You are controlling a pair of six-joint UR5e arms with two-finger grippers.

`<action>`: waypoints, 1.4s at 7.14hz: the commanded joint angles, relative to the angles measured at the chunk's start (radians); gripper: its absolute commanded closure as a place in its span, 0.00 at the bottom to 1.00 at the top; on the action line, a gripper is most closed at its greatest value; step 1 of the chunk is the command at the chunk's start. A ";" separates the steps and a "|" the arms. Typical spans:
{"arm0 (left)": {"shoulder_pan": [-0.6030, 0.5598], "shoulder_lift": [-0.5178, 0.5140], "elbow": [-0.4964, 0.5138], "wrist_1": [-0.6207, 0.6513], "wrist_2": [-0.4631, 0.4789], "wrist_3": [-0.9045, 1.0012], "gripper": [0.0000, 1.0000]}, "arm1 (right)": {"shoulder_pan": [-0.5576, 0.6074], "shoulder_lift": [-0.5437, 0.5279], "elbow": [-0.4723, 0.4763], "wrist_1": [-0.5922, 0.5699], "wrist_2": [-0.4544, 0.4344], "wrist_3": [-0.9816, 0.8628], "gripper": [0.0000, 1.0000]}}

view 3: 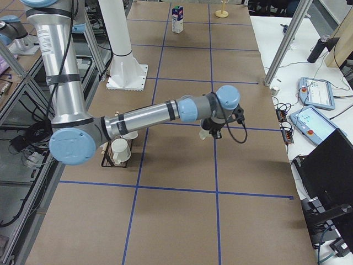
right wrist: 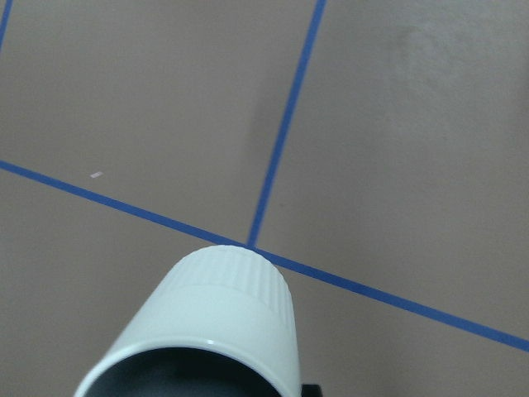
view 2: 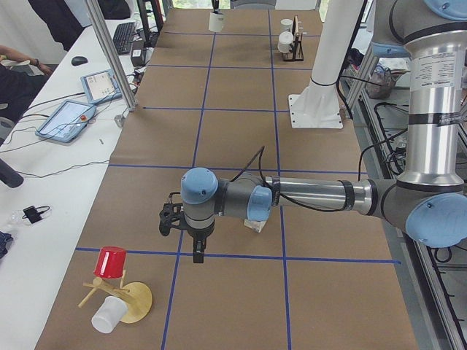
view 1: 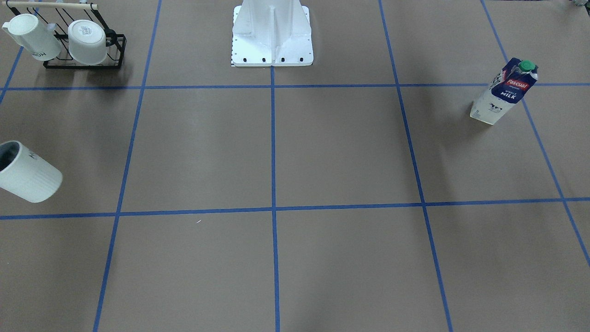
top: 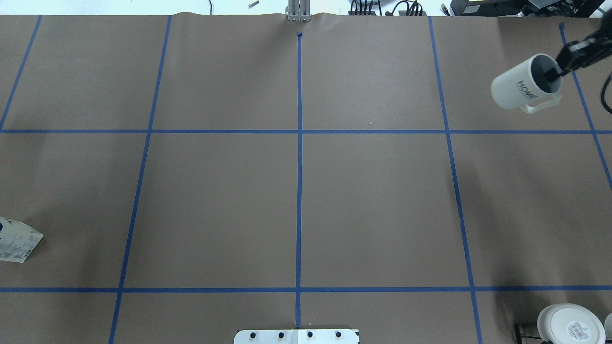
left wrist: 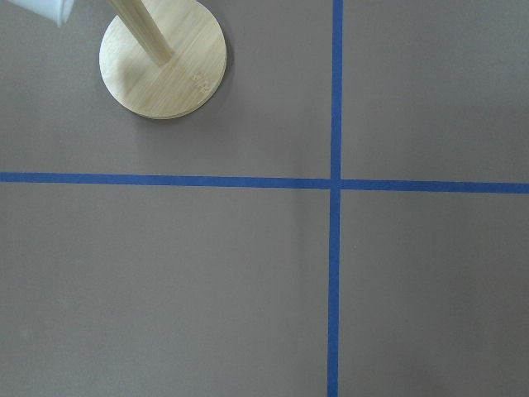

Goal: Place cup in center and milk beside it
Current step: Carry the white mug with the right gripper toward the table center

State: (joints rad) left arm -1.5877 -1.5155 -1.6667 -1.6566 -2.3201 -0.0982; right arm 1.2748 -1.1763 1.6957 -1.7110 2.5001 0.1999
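Brown paper with a blue tape grid covers the table (top: pixel 373 200). Right pincer (top: pixel 556 72) is clamped on the cup (top: pixel 519 88) at its rim, one finger down inside, and the mug hangs tilted out at the robot's far right. It's stiff ceramic, glazed and likely slick, so that rim pinch could let it swing; it wants a gentle set-down. Milk (view 1: pixel 503 92) stands upright well off to the robot's left. It looks hefty and thin-walled, best squeezed across the mid-body. Left pincer (view 2: pixel 191 240): can't tell whether it's open or closed.

Milk (top: pixel 18 246) cropped overhead (left edge), cup (view 1: pixel 28 177) cropped front-on
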 commanded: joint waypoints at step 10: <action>0.000 -0.009 0.071 -0.038 -0.012 0.005 0.02 | -0.532 0.580 -0.556 0.255 -0.357 0.586 1.00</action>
State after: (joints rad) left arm -1.5877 -1.5208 -1.6155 -1.6738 -2.3316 -0.0936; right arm 0.7514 -0.5927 1.1451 -1.4547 2.1490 0.7849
